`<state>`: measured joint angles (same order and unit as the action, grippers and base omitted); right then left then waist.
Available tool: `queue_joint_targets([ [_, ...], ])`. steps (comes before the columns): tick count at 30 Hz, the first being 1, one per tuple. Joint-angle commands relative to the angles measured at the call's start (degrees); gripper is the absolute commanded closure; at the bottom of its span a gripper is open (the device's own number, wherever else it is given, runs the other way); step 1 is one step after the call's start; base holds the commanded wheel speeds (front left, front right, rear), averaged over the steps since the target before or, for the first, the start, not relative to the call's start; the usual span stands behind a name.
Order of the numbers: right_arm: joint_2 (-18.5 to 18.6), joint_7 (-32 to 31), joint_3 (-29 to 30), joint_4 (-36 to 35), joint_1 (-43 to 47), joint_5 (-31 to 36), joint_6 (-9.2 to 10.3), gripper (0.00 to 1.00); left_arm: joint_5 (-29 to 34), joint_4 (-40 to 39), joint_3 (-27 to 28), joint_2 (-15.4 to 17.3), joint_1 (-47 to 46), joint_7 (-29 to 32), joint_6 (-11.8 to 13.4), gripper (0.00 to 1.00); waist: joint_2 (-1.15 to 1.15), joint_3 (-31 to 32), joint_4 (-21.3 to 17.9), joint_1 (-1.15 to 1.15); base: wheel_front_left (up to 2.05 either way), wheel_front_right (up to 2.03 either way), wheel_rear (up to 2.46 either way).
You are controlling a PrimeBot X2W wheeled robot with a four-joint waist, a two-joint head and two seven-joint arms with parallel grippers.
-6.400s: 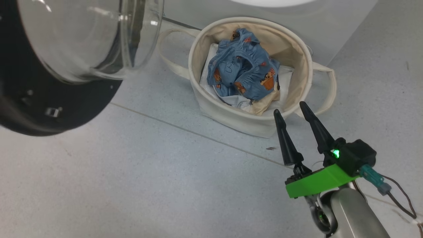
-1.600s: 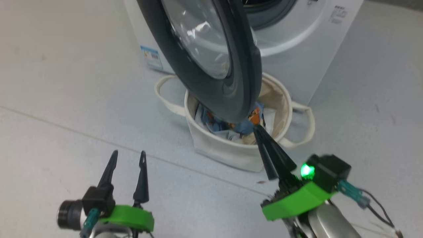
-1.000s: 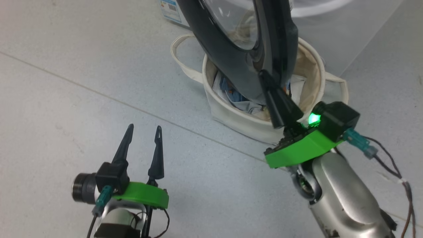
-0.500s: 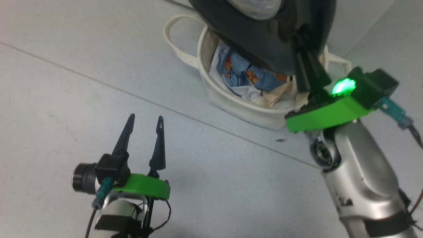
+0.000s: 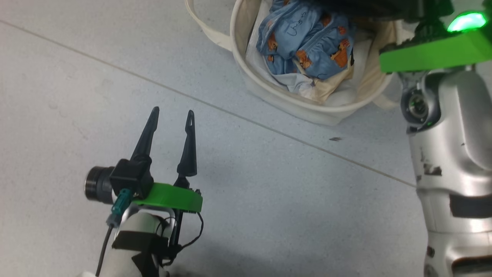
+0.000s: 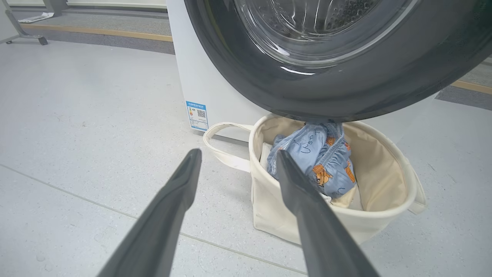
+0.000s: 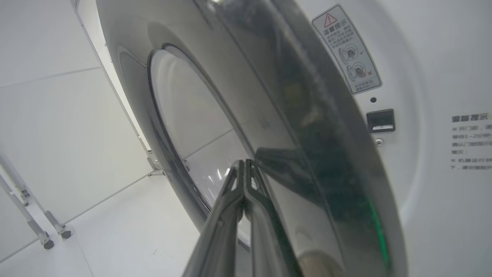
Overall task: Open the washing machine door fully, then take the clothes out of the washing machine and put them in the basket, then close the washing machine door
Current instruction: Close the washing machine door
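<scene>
Washing machine door (image 6: 346, 88) swung further closed | glossy black rim, bulging clear glass | left pincer (image 5: 172, 111) spread, right pincer (image 7: 244, 163) closed

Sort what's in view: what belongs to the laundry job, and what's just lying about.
Job:
washing machine
washing machine door, with the right gripper shut beside it
clothes in the basket
left gripper, open

Lying about:
white sheet under the clothes
dark speck on the floor
wheeled stand feet

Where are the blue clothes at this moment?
In the head view, upper middle, the clothes lie inside the basket, just below the washing machine door.
</scene>
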<state>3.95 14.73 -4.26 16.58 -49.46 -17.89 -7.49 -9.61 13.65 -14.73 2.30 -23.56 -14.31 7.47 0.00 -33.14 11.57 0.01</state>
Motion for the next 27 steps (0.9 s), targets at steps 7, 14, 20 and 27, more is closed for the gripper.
queue_joint_targets([
  [7,-1.07,0.27,2.23,0.47,-6.78,1.70,0.00,1.00,0.19,-1.96,1.04,0.62,-1.31,-0.69,0.07,0.00,0.00,-3.50,0.83,-0.01,0.00,0.00,0.00],
  [14,-1.07,0.27,4.28,2.50,-11.82,2.35,0.00,1.00,-0.85,-2.58,-0.57,0.59,-2.39,-0.69,0.65,0.00,0.00,-5.92,1.64,-0.01,0.00,0.00,0.00],
  [20,-1.07,0.27,7.24,4.04,-16.55,1.44,0.00,1.00,-1.26,-2.71,-2.18,0.59,-3.43,-0.69,1.45,0.00,0.00,-7.94,2.36,-0.01,0.00,0.00,0.00],
  [27,-1.07,0.27,11.60,5.00,-21.49,0.31,0.00,1.00,-2.52,-2.84,-3.87,0.58,-4.18,-0.69,2.13,0.00,0.00,-9.41,2.94,-0.01,0.00,0.00,0.00],
])
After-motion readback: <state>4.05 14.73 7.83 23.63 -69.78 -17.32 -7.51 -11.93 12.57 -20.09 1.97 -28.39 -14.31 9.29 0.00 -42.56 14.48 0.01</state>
